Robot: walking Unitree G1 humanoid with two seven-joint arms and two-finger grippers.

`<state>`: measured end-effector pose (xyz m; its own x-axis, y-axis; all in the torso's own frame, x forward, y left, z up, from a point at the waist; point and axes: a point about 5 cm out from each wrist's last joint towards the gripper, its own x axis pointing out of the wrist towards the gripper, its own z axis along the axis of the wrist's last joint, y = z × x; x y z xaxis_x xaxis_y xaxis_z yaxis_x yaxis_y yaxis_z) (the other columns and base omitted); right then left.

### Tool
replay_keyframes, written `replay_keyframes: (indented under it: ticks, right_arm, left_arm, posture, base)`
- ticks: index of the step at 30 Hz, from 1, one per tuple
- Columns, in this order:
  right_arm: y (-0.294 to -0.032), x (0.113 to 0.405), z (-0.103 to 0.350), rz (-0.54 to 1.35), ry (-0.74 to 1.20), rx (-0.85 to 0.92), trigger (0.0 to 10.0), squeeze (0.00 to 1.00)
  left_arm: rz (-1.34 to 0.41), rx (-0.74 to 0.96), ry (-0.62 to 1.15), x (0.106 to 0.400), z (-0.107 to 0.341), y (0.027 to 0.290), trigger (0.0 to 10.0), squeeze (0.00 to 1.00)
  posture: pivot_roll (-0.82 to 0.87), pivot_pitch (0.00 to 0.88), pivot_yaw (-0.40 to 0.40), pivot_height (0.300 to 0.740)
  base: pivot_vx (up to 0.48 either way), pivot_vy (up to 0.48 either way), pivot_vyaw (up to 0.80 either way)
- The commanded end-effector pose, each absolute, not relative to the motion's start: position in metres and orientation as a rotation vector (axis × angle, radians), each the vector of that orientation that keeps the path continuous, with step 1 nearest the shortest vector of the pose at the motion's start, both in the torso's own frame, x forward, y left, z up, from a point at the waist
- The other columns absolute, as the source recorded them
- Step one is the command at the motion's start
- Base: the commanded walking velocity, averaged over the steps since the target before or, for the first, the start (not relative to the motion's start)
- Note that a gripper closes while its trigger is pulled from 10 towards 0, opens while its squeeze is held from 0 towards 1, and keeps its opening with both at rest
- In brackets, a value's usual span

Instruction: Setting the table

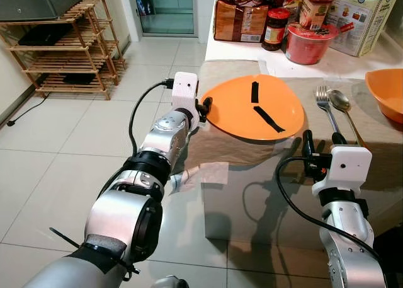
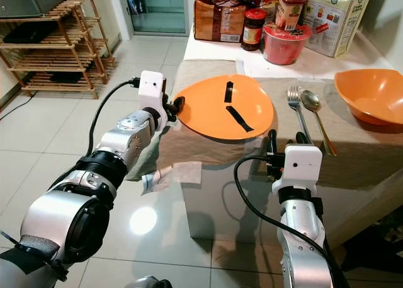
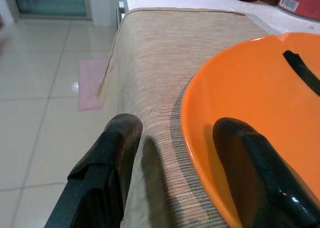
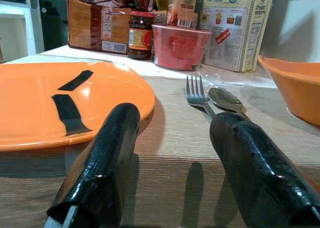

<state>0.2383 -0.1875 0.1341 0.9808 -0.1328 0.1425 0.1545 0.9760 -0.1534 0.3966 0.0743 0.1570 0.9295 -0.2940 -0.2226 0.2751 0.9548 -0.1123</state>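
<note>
An orange plate (image 1: 236, 115) with two black tape strips lies on the beige tablecloth (image 1: 220, 146), near the table's left edge. My left gripper (image 1: 204, 108) is open at the plate's left rim; in the left wrist view one finger (image 3: 250, 158) is over the plate and the other finger (image 3: 115, 153) is over the cloth. A fork (image 1: 324, 102) and a spoon (image 1: 340, 102) lie side by side to the right of the plate. My right gripper (image 1: 321, 143) stands open at the table's front edge, just short of the fork, holding nothing. An orange bowl (image 1: 387, 92) sits at the far right.
Food packages, a jar (image 1: 275, 28) and a red tub (image 1: 308, 42) crowd the back of the table. A wooden rack (image 1: 63, 42) stands at the far left on the tiled floor. A crumpled wrapper (image 1: 198, 174) lies at the front edge of the tablecloth.
</note>
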Motion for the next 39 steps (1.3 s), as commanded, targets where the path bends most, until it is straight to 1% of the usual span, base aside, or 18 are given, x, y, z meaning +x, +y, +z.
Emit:
replay_keyframes:
  ticks: [1,2,3,6,11,18,19,20,21,24,39]
  right_arm:
    - [-0.189,0.238,0.132,-0.145,-0.11,-0.159,10.0,0.0]
    - [-0.189,0.238,0.131,-0.145,-0.11,-0.159,10.0,0.0]
    - [-0.189,0.238,0.131,-0.145,-0.11,-0.159,10.0,0.0]
    - [-0.189,0.238,0.131,-0.146,-0.109,-0.159,10.0,0.0]
    - [-0.189,0.238,0.131,-0.145,-0.108,-0.159,10.0,0.0]
    - [-0.189,0.238,0.131,-0.147,-0.107,-0.16,10.0,0.0]
    - [-0.189,0.238,0.131,-0.147,-0.107,-0.16,10.0,0.0]
    - [-0.189,0.238,0.131,-0.147,-0.107,-0.16,10.0,0.0]
    - [-0.189,0.239,0.131,-0.147,-0.107,-0.16,10.0,0.0]
    - [-0.189,0.239,0.13,-0.147,-0.107,-0.16,10.0,0.0]
    - [-0.189,0.238,0.13,-0.147,-0.107,-0.16,10.0,0.0]
  left_arm:
    - [-0.285,-0.1,0.27,0.396,0.154,0.075,10.0,0.0]
    - [-0.29,-0.146,0.291,0.395,0.153,0.074,10.0,0.0]
    - [-0.29,-0.146,0.291,0.395,0.153,0.074,10.0,0.0]
    - [-0.299,-0.217,0.329,0.394,0.151,0.072,10.0,0.0]
    - [-0.306,-0.261,0.35,0.394,0.151,0.07,10.0,0.0]
    - [-0.303,-0.217,0.272,0.398,0.164,0.071,10.0,0.0]
    - [-0.301,-0.18,0.244,0.398,0.167,0.071,10.0,0.0]
    - [-0.301,-0.18,0.244,0.398,0.167,0.071,10.0,0.0]
    - [-0.302,-0.126,0.198,0.399,0.172,0.071,10.0,0.0]
    - [-0.315,-0.085,0.167,0.399,0.175,0.069,10.0,0.0]
    - [-0.311,-0.146,0.26,0.395,0.16,0.068,10.0,0.0]
  posture:
    - [-0.05,0.0,0.065,0.735]
    - [-0.05,0.0,0.065,0.735]
    - [-0.05,0.0,0.065,0.735]
    - [-0.05,0.0,0.065,0.735]
    - [-0.05,0.0,0.066,0.735]
    - [-0.05,0.0,0.067,0.735]
    - [-0.05,0.0,0.066,0.735]
    - [-0.05,0.0,0.066,0.735]
    - [-0.05,0.0,0.067,0.735]
    - [-0.05,0.0,0.067,0.735]
    - [-0.05,0.0,0.068,0.735]
  base:
    - [0.0,0.0,0.0]
    - [0.0,0.0,0.0]
    - [0.0,0.0,0.0]
    - [0.0,0.0,0.0]
    - [0.0,0.0,0.0]
    - [0.0,0.0,0.0]
    - [0.0,0.0,0.0]
    - [0.0,0.0,0.0]
    - [0.0,0.0,0.0]
    - [0.0,0.0,0.0]
    - [0.0,0.0,0.0]
